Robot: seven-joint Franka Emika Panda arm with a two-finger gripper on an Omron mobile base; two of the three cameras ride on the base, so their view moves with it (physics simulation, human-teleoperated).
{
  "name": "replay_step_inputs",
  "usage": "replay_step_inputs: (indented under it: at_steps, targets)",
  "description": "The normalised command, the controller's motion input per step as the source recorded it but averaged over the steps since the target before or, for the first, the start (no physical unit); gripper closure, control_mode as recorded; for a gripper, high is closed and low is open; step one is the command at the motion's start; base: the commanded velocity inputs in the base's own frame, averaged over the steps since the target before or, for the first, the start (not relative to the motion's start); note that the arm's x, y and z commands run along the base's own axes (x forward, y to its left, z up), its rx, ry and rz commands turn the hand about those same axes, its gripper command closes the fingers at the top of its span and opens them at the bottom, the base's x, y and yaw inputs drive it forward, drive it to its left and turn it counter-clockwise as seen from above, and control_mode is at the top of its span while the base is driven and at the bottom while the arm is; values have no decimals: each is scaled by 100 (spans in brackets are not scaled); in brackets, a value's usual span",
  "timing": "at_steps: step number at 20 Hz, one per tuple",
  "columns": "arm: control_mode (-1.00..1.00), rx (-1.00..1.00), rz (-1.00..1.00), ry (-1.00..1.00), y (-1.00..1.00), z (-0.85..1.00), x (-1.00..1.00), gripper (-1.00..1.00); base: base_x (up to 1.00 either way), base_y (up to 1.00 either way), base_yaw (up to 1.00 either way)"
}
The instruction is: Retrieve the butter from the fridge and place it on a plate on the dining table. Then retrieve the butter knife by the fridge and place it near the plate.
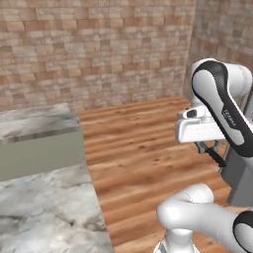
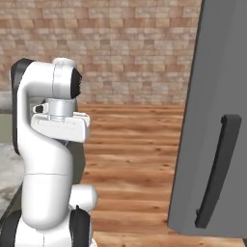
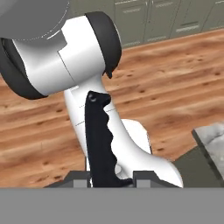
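Black-handled butter knife sits clamped in the robot's tool above the wooden floor; delivery beside the plate appears the remaining step.

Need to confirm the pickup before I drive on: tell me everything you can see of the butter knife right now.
The butter knife is a slim, all-black piece with a matte look. In the hand view it stands up from between the fingertips of the gripper, which is shut on its lower end. One edge is wavy and contoured, and a small rivet-like dot sits near the free tip. It is lifted clear of the wooden floor, and nothing but the gripper touches it. In the left base view it shows as a thin dark sliver slanting below the hand.
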Motion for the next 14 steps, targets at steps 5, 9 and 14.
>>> replay_step_inputs:
  at_steps: [5, 9, 14]
  targets:
    - [100, 0, 0, 0, 0, 0, 0, 100, 80, 23, 1]
    - [100, 0, 0, 0, 0, 0, 0, 100, 84, 34, 0]
    - [100, 0, 0, 0, 0, 0, 0, 100, 97, 32, 1]
